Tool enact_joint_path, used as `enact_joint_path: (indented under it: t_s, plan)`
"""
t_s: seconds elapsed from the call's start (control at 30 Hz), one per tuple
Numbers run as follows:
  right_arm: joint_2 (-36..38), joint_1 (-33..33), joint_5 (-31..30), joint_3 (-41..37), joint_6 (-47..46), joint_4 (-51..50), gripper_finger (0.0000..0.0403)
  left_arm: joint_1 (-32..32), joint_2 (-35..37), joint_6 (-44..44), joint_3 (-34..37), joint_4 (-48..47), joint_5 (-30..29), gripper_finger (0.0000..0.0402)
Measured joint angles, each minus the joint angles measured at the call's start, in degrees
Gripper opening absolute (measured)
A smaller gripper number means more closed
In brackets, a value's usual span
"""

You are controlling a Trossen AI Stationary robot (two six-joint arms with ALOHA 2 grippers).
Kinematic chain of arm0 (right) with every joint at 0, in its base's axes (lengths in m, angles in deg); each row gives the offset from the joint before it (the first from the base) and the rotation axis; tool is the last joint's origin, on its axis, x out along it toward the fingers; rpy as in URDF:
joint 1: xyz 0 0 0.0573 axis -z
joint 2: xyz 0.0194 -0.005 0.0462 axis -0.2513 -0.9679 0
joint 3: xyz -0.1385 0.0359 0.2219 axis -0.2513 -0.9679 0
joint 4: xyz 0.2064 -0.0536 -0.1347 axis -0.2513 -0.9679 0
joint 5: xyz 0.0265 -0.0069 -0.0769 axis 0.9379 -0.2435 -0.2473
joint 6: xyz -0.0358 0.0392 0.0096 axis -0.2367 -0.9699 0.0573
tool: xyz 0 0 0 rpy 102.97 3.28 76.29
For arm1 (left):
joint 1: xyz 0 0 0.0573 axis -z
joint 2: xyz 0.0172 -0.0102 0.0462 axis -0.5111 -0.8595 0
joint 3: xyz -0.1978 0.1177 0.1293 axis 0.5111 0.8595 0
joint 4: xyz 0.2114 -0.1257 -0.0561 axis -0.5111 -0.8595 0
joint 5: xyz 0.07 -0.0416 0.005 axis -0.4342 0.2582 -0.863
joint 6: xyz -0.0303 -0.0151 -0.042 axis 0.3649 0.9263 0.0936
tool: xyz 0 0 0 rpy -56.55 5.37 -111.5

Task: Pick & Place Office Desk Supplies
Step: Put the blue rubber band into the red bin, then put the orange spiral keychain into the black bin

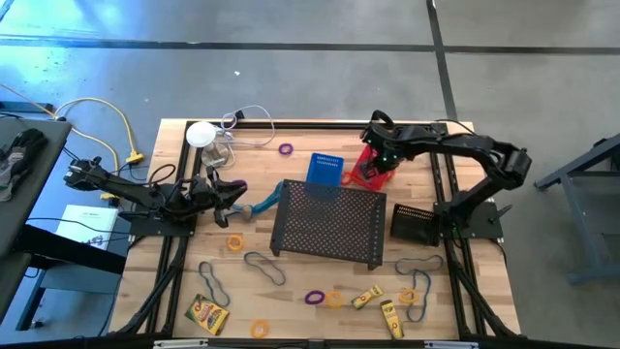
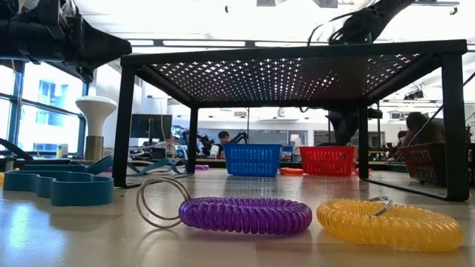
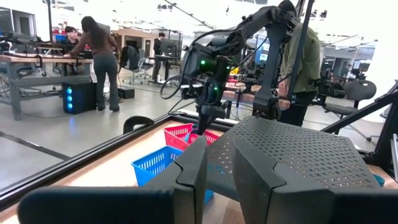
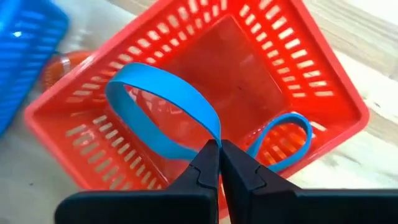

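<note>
Hanging over the small red slotted plastic basket (image 4: pixel 205 93) at the far side of the table, the right gripper (image 4: pixel 219 149) was pinched shut on a flat blue rubber-band loop (image 4: pixel 163 112), whose two bows drooped into the basket's mouth. One blue slotted plastic basket (image 1: pixel 325 168) stood just left of the red one, and one dark mesh basket (image 1: pixel 418 222) sat to the right of the large black perforated-metal tray (image 1: pixel 325 225), which stood upside down on its legs mid-table.

The left gripper (image 1: pixel 231 201) was raised at the left, its fingers (image 3: pixel 193 171) narrowly apart; whether they held anything could not be told. A pale blue loop (image 1: pixel 263 204) lay just beside it.

Loose on the wooden table (image 1: pixel 174 165) were two purple coiled rings (image 1: pixel 314 297), several orange coiled rings (image 1: pixel 235 242), several dark thin band loops (image 1: pixel 263 266) and three yellow printed packets (image 1: pixel 207 313), mostly along the near edge. One white round-topped clear object (image 1: pixel 201 135) with a cable stood at the far left.
</note>
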Motion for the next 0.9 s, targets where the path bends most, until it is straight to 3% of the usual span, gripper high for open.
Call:
enact_joint_path:
  t_s: [0.43, 0.7, 0.9]
  plan:
    - [-0.1, 1.5, 1.0, 0.0, 3.6, 0.5, 0.0009, 0.0, 0.0, 0.2, 0.0, -0.4, 0.0, 0.0066]
    - [-0.1, 1.5, 0.3, 0.0, 4.4, 0.5, 0.0102, 0.0, 0.0, 0.2, 0.0, -0.4, 0.1, 0.0066]
    - [0.7, 1.5, -5.3, 3.7, 3.2, -2.5, 0.0166, 0.0, 0.0, 0.2, 0.0, -0.4, 0.2, 0.0066]
